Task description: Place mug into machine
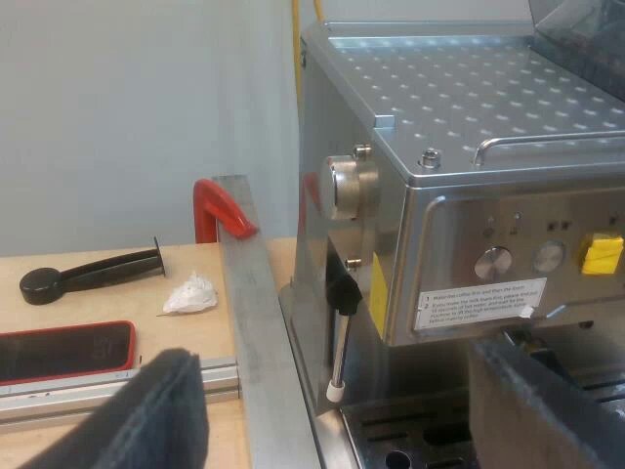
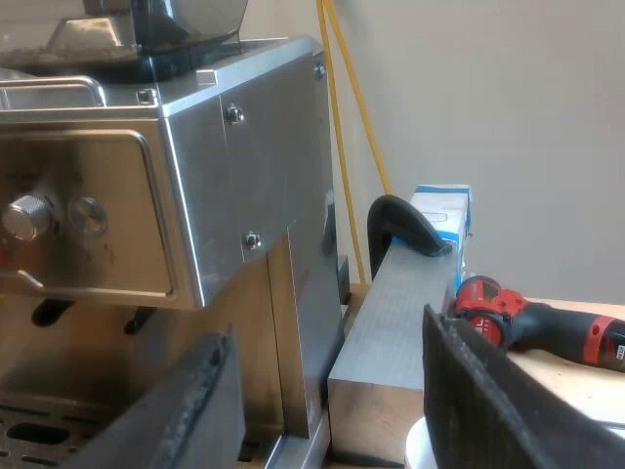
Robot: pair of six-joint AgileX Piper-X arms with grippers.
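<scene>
Left end effector (image 1: 332, 362) wide open, empty, facing espresso machine (image 1: 459, 205) near its drip tray (image 1: 391, 445); right end effector (image 2: 327, 337) also spread, empty; white curved rim (image 2: 418, 447) beside metal block (image 2: 391, 332) may be the mug, can't confirm; grip level, set down centred on tray.

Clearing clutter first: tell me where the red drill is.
Right wrist view: the red drill lies on the wooden table, beside the metal beam that flanks the espresso machine.
</scene>
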